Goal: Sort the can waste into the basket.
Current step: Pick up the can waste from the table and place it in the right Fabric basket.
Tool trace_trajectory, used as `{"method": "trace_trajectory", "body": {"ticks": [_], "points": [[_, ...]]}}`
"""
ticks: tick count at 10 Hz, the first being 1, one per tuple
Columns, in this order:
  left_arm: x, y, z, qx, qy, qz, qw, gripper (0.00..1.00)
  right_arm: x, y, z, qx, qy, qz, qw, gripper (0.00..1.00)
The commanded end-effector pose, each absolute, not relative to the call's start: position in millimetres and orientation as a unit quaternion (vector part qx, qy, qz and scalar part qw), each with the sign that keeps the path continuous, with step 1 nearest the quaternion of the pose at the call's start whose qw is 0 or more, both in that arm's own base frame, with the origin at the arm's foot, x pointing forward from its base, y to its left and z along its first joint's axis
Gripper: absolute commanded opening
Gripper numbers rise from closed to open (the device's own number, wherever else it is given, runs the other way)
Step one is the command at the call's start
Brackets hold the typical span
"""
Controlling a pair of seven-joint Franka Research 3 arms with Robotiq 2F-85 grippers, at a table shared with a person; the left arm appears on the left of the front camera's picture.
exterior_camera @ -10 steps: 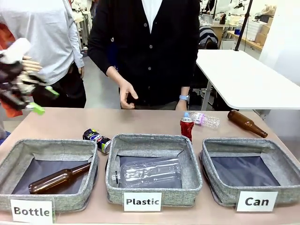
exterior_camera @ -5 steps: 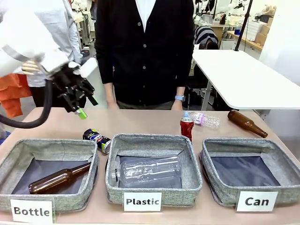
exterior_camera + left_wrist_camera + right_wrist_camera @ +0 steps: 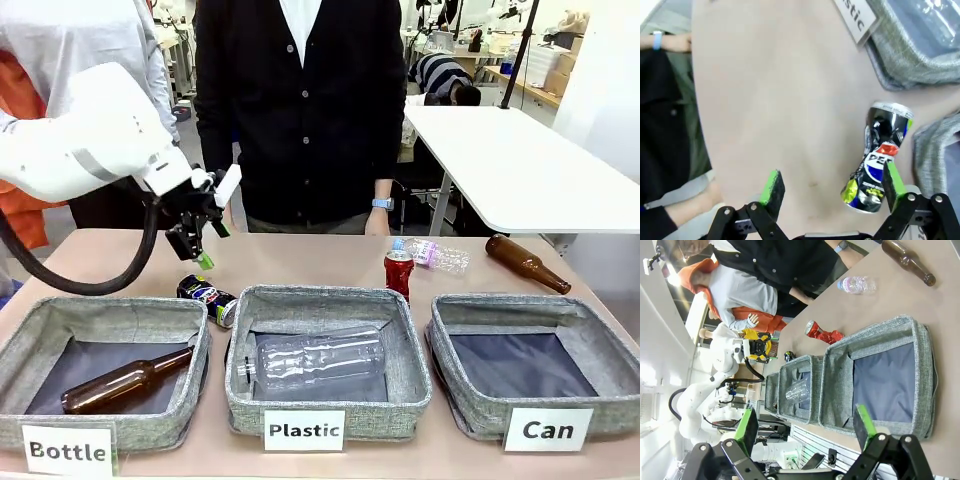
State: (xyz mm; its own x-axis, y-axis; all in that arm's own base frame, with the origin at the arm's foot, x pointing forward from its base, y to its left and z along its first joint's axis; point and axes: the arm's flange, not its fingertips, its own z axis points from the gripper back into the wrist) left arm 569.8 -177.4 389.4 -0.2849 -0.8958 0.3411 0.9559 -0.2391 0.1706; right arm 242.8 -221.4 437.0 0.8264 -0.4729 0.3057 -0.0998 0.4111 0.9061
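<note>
The left hand (image 3: 210,245) hovers wide open and empty, with the dark blue can (image 3: 208,298) lying on the tabletop (image 3: 300,262) near it at 6 o'clock. From that can, the red can (image 3: 399,272) stands upright at 3 o'clock and the "Can" basket (image 3: 510,303) sits at 4 o'clock. The right hand (image 3: 806,424) gapes open too, holding nothing.

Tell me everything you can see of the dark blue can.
The dark blue can is metal, with red, white and yellow print and a silver end. Its waist is crushed in. It lies on its side on the table, behind the gap between the Bottle basket and the Plastic basket; contact with them is unclear. The open left gripper hovers above, not touching.
</note>
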Motion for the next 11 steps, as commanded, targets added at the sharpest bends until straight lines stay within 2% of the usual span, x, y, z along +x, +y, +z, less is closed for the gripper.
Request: {"method": "trace_trajectory", "body": {"ticks": [1, 11], "points": [[556.0, -182.8, 371.5, -0.028, -0.125, -0.788, 0.602, 1.0, 245.3, -222.4, 437.5, 0.535, -0.286, -0.11, 0.788, 1.0], [577.6, -214.8, 317.0, -0.079, -0.013, -0.8, 0.594, 1.0, 245.3, -222.4, 437.5, 0.535, -0.286, -0.11, 0.788, 1.0]]}}
